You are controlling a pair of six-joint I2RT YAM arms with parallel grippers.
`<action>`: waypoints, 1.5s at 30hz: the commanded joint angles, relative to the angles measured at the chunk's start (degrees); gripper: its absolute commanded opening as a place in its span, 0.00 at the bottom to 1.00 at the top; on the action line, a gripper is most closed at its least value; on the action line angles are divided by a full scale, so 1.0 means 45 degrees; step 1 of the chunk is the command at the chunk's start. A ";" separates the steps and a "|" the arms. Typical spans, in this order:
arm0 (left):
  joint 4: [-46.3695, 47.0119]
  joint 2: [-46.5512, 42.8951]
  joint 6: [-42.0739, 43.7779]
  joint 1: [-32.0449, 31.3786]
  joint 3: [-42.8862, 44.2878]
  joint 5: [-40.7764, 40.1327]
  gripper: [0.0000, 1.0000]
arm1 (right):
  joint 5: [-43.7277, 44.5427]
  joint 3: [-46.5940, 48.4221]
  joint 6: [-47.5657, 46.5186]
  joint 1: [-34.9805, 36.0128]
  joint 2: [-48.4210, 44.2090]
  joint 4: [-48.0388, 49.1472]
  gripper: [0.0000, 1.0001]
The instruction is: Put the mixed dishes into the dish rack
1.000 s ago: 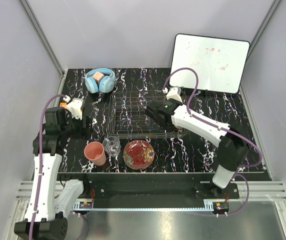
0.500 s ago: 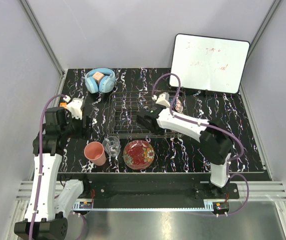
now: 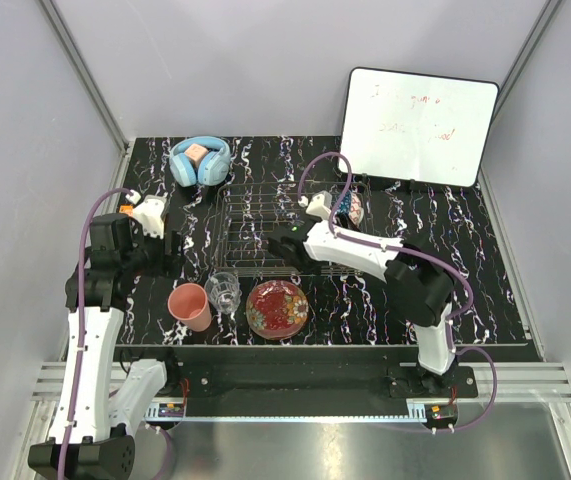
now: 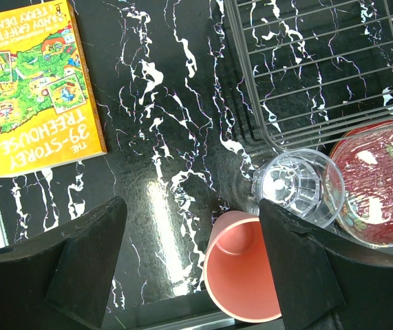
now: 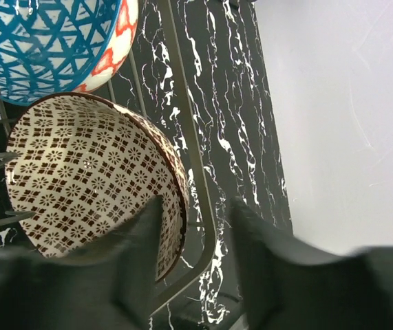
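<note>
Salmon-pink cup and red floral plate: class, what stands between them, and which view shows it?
The clear glass tumbler stands between the salmon-pink cup and red floral plate; the top view shows it.

Black white-veined marble tabletop (image 3: 485, 290) — pale grey walls (image 3: 25, 120) on three sides, aluminium corner posts (image 3: 85, 75).

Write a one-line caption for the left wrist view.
Open left gripper over pink cup, glass tumbler and red floral plate beside the dish rack; yellow book nearby.
</note>
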 commanded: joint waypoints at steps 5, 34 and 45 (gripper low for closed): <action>0.0640 -0.0091 0.0102 0.0033 0.0043 -0.0072 0.82 | 0.0030 0.0432 0.0686 0.0241 -0.1395 -0.3507 0.70; 0.0640 0.0065 0.0101 0.0033 0.0180 -0.0071 0.82 | -0.0342 -0.1226 0.2544 -0.0696 -0.2510 -0.2044 0.57; 0.0718 0.0026 0.0082 0.0034 0.0044 -0.0150 0.82 | -0.1846 -0.1814 -0.0154 -0.0521 -0.3078 0.1102 0.57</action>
